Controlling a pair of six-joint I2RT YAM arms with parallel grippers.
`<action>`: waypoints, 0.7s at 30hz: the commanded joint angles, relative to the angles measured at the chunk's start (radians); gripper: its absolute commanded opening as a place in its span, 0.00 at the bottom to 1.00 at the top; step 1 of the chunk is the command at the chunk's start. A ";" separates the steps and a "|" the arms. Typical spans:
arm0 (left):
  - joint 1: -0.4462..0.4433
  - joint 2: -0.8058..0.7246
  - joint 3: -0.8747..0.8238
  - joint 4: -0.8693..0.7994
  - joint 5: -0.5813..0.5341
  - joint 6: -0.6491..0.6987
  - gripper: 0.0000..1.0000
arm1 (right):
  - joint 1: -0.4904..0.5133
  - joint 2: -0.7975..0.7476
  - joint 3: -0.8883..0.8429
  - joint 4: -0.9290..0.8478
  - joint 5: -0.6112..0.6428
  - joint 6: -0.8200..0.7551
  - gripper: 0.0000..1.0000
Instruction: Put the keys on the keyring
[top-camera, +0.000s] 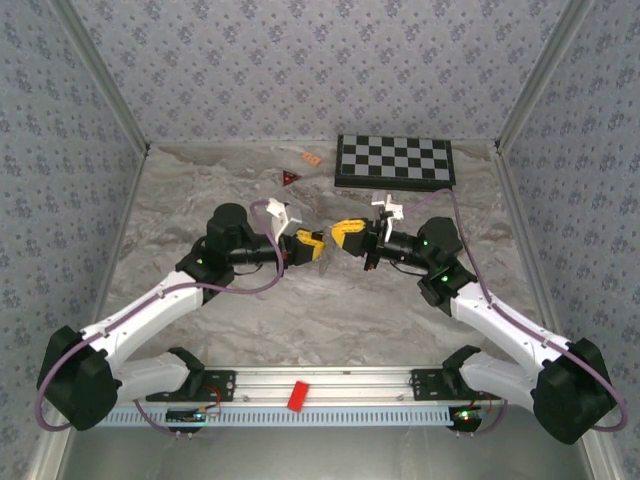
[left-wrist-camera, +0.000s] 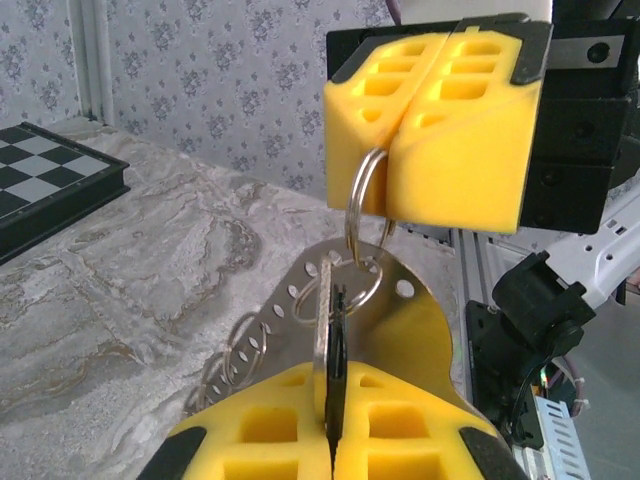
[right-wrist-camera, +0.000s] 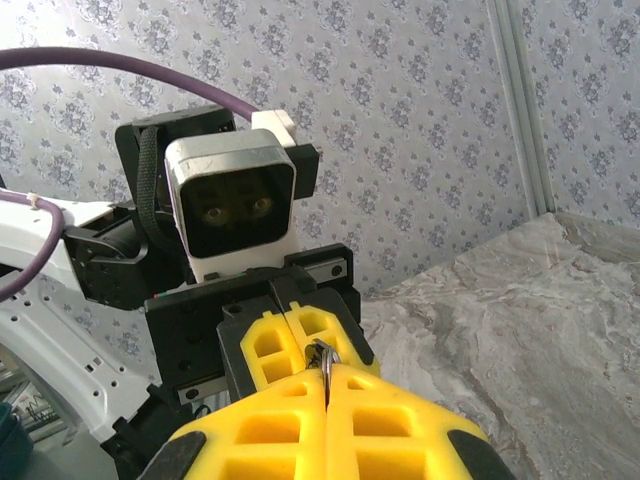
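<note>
Both grippers are clenched, the right gripper (left-wrist-camera: 400, 150) pinching the keyring (left-wrist-camera: 362, 200) and the left gripper (left-wrist-camera: 330, 385) gripping the keys (left-wrist-camera: 337, 330) right against it mid-air, so threading looks the step in hand, and next I'd expect a careful slide along the coil.

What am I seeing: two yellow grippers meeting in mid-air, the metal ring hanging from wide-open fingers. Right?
Not wide open. The left wrist view shows the right gripper shut on the keyring, its pads pressed together. It does meet the left gripper, which pinches the keys, in mid-air.
</note>
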 joint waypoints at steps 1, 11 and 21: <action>0.006 -0.008 0.061 -0.025 0.004 0.033 0.00 | 0.003 -0.006 0.001 -0.011 -0.021 -0.028 0.00; 0.005 0.009 0.083 -0.044 0.012 0.043 0.00 | 0.020 0.013 0.019 -0.060 -0.032 -0.055 0.00; 0.021 -0.017 0.098 -0.114 -0.052 0.086 0.00 | 0.015 -0.022 0.003 -0.156 0.002 -0.117 0.00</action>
